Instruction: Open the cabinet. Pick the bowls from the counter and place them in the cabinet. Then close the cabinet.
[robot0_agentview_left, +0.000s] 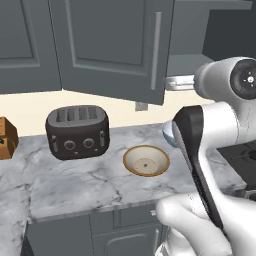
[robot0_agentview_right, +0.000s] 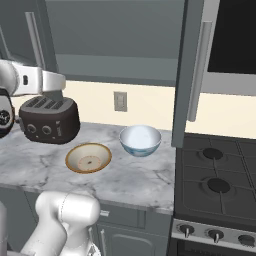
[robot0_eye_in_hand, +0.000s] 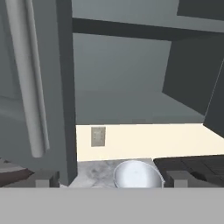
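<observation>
With both doors of the cabinet (robot0_agentview_right: 120, 45) swung wide, its smooth grey shelf lies bare. From the hand view, the deep white bowl (robot0_eye_in_hand: 138, 174) sits at six o'clock, just between the gripper (robot0_eye_in_hand: 109, 179) tips, whose fingers stand spread and empty. On the veined marble counter (robot0_agentview_right: 145, 175), that glossy round bowl rests at two o'clock of the shallow cream bowl (robot0_agentview_right: 88, 157), near but apart. A matte black toaster (robot0_agentview_right: 49, 120) stands at ten o'clock of it.
</observation>
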